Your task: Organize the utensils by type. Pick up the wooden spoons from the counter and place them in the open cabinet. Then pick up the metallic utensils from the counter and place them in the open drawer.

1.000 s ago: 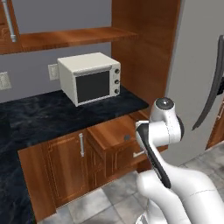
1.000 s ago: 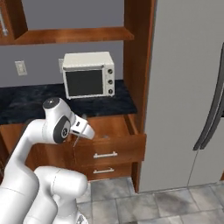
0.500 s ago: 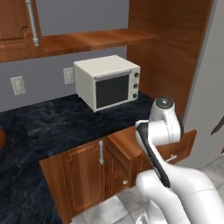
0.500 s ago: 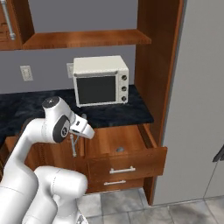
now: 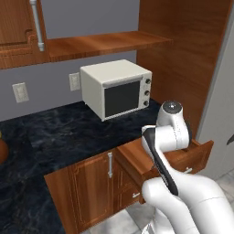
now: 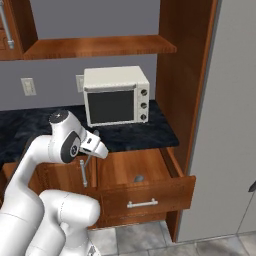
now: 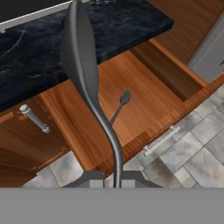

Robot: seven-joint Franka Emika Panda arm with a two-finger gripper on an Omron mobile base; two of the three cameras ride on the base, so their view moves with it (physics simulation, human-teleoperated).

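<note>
Item: metal spoon [image 7: 85,83], clamped by its handle in the nearly closed gripper [image 7: 114,177], poised above the open drawer [image 6: 135,170]; one metal utensil [image 7: 120,105] already inside; step: metallic sorting; next, judged: lower into drawer, then release.

I see a dull grey metal spoon [image 7: 83,65] with a soft sheen, and a second, darker one [image 7: 121,104] lying on the drawer's [image 7: 144,109] smooth, warm, grained wood. My counter [image 6: 130,132] looks like polished black marbled stone. The toaster oven [image 6: 116,95] is matt cream with a dark glossy glass door. Floor tiles [image 7: 192,153] are matt grey stone. Cabinet handles [image 7: 33,118] look like brushed metal.
</note>
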